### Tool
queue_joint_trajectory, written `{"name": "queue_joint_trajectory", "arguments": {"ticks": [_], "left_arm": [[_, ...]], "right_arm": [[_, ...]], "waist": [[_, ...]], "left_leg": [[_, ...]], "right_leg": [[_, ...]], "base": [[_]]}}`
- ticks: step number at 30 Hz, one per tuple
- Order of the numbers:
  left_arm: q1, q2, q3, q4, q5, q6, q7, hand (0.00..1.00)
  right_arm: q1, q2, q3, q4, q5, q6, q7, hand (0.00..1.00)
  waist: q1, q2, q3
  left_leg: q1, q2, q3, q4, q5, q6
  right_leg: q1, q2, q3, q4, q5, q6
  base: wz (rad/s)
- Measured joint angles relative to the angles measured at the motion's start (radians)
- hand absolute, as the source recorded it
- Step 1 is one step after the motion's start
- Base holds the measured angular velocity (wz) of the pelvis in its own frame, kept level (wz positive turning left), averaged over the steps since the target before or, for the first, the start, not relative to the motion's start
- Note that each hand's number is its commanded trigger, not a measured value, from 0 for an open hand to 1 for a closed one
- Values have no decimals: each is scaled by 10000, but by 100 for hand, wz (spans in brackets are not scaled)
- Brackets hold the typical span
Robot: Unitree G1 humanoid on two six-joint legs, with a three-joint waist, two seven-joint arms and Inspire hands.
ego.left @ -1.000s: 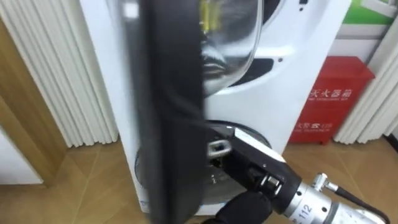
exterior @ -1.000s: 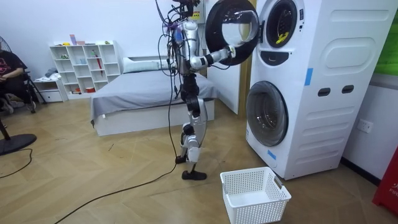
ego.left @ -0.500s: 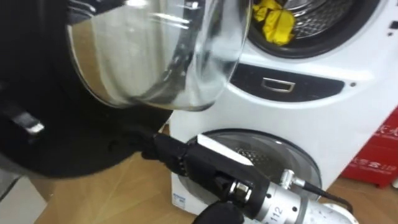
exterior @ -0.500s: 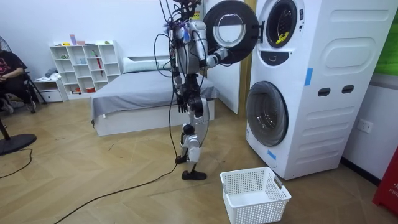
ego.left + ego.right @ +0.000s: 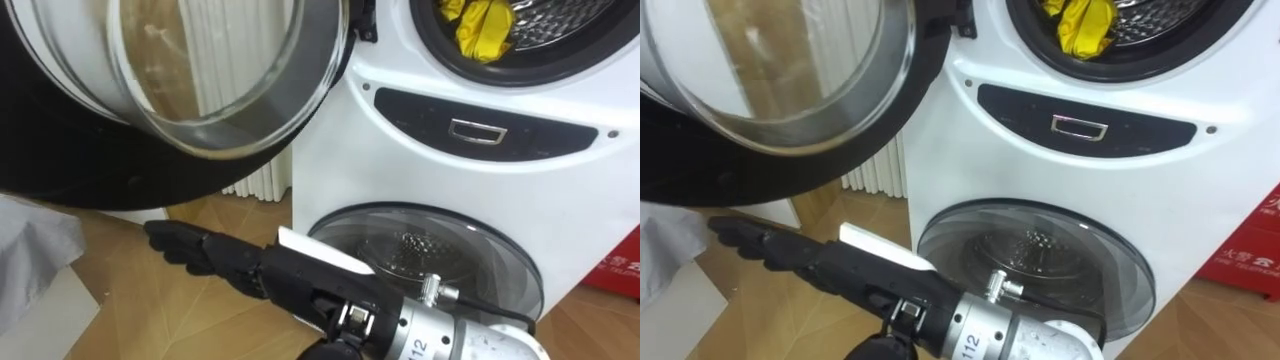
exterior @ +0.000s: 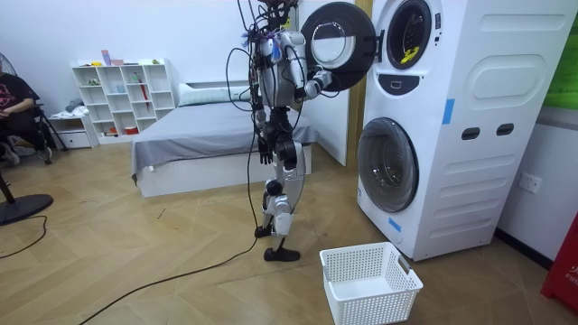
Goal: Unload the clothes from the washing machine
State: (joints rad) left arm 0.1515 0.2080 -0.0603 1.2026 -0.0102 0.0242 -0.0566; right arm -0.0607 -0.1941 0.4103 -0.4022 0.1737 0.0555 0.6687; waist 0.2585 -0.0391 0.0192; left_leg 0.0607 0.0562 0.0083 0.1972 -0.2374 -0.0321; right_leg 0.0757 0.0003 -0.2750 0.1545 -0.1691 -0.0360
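A yellow cloth (image 5: 485, 22) lies in the drum of the upper washing machine (image 5: 470, 95), also seen as a yellow cloth (image 6: 408, 56) in the room view. The machine's round door (image 5: 200, 90) stands swung open to the left, black rim around a glass bowl. My right hand (image 5: 215, 255) reaches out from the lower right, open with straight dark fingers, just under the door's lower rim. Whether it touches the rim I cannot tell. In the room view I stand upright beside the open door (image 6: 336, 34).
A lower washing machine with a shut round door (image 5: 430, 255) sits under the upper one. A white laundry basket (image 6: 370, 282) stands on the wooden floor before the machines. A red box (image 5: 620, 270) is at the right, and a bed (image 6: 208, 135) is behind me.
The door has swung further open to the left, and my right hand has followed under its rim. My view has turned, so the drum with the yellow cloth shows more.
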Motion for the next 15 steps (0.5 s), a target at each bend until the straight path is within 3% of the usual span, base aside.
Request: {"name": "queue_joint_trajectory", "arguments": {"ticks": [5,10,12,15], "left_arm": [[76,-5,8,-51,12,-2,1,0],[297,-17,246,-60,15,11,-19,0],[403,-45,498,-45,14,90,-1,0],[517,-50,823,-41,-6,143,76,0]], "right_arm": [[0,0,-3,158,-47,-1,-256,0],[206,-193,-142,887,-899,0,-628,0],[791,-365,-465,1222,-1419,0,-918,0],[1473,-429,-860,1685,-2307,-1,-1326,0]], "waist": [[-8,-8,14],[-376,-10,10],[-471,2,-24],[-689,-84,-104]], "left_leg": [[0,0,115,58,-1,0],[-146,-23,222,178,2,6],[-127,-23,465,163,19,33],[-126,-69,459,124,35,59]], "right_leg": [[0,-10,74,-16,0,0],[-16,-63,-7,-37,-9,14],[0,-99,-1,-36,-26,44],[-4,-129,-2,-39,-46,79]], "base": [[-3],[5],[7],[5]]}}
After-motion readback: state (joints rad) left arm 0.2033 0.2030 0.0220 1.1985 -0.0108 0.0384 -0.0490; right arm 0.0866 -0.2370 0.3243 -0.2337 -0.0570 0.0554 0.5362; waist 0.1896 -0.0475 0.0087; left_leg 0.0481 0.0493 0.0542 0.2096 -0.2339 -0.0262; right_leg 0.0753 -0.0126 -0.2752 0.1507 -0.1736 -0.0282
